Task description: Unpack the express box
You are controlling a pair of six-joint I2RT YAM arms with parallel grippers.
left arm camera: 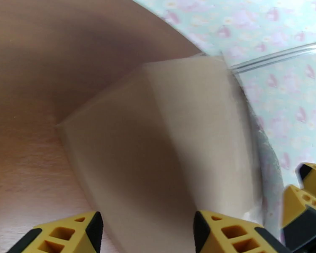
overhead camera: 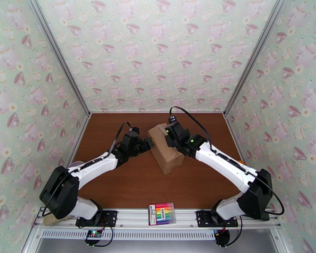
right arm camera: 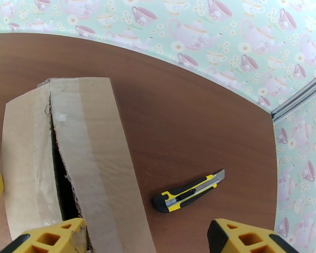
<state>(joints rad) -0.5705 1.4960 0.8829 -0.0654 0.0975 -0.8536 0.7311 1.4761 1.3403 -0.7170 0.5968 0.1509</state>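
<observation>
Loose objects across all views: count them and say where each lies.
6. The express box stands mid-table; a utility knife lies on the table beside it, not touching; a marker pack rests on the front rail, a beige object at its left end; a pale round item lies behind the left arm, an orange one behind the right arm. Others may be hidden.

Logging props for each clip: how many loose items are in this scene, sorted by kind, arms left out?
Express box: 1
Utility knife: 1
Pack of markers: 1
Partly hidden items, kind unclear: 3
Total: 6
</observation>
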